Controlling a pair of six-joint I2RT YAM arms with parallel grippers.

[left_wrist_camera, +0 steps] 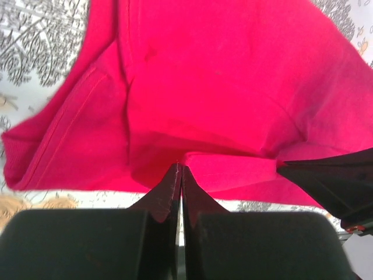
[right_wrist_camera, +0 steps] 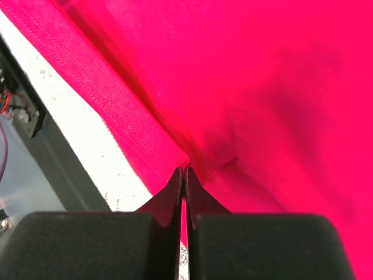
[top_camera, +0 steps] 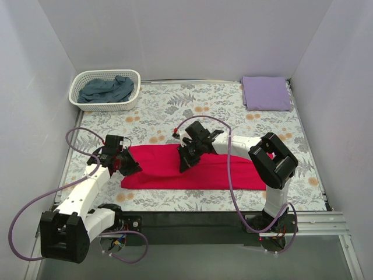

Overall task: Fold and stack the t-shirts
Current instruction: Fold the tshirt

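The bright red soft cloth t-shirt point(top_camera: 221, 172) lies in a long strip across the near middle of the flowery table cover point(top_camera: 175, 111). My left gripper point(left_wrist_camera: 179, 170) is pressed together on a fold at the shirt's left end. My right gripper point(right_wrist_camera: 184, 172) pinches the red cloth too, near the middle of the strip. The folded pale purple t-shirt point(top_camera: 266, 93) sits in the far right corner. The blue-grey t-shirt point(top_camera: 108, 88) lies crumpled in the white plastic basket point(top_camera: 105, 107) at the far left.
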